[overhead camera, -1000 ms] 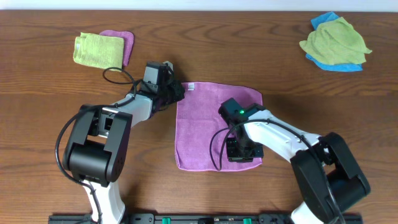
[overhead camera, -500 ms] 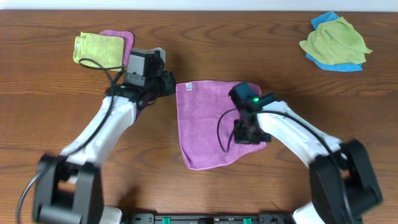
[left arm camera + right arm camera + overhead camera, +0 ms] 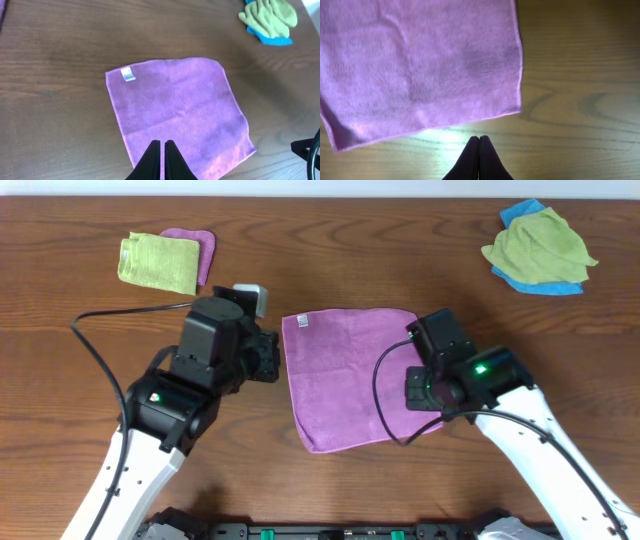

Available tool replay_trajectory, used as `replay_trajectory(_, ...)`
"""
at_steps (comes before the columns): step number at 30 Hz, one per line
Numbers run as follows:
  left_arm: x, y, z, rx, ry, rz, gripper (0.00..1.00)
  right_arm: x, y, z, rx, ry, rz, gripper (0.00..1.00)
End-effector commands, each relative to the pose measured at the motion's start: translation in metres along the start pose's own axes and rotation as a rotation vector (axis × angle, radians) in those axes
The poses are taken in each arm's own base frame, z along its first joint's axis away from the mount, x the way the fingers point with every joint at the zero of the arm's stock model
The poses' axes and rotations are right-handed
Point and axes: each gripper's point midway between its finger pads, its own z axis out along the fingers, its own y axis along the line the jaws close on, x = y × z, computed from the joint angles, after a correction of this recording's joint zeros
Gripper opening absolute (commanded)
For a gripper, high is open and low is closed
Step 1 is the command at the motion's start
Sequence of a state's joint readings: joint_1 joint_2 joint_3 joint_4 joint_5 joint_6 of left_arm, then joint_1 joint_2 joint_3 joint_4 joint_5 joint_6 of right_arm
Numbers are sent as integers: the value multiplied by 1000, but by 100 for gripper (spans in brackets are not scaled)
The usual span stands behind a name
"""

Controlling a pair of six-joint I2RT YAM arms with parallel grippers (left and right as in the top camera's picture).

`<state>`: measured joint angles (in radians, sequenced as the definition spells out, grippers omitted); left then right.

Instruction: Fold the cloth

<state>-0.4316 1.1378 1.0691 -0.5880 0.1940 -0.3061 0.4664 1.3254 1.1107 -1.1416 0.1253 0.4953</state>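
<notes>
Overhead, lilac cloth [image 3: 340,380] flat on table [image 3: 400,250]

wooden table [image 3: 330,240] | lilac cloth [image 3: 340,380] flat, centre | lime cloth [image 3: 158,262] on purple cloth [image 3: 205,245] | green cloth [image 3: 540,245] on blue cloth [image 3: 548,286]

Cloth [image 3: 345,380] at table [image 3: 400,250] ctr, folded cloths [image 3: 165,260] back-L, crumpled pile [image 3: 540,248] back-R, both well apart.
</notes>
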Motion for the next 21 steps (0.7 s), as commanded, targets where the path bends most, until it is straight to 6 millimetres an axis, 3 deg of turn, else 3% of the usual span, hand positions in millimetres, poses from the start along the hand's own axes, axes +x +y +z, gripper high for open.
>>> replay_trajectory(1,13,2,6,-28,33,23,6,11,12,1,-22,27,-57,25)
replay_trajectory(6,28,-11,7,-3,84,34,6,22,9,0,-2,67,-47,26)
replay_trajectory(8,40,-15,8,3,122,45,6,26,4,2,25,80,-36,2)
replay_trajectory(14,77,-16,16,-2,203,-10,6,29,-13,6,108,66,34,2)
replay_trajectory(16,80,-20,9,15,192,-3,6,28,-14,0,96,40,37,2)
replay_trajectory(21,78,-34,-34,85,105,28,6,30,-28,-35,59,-84,59,1)
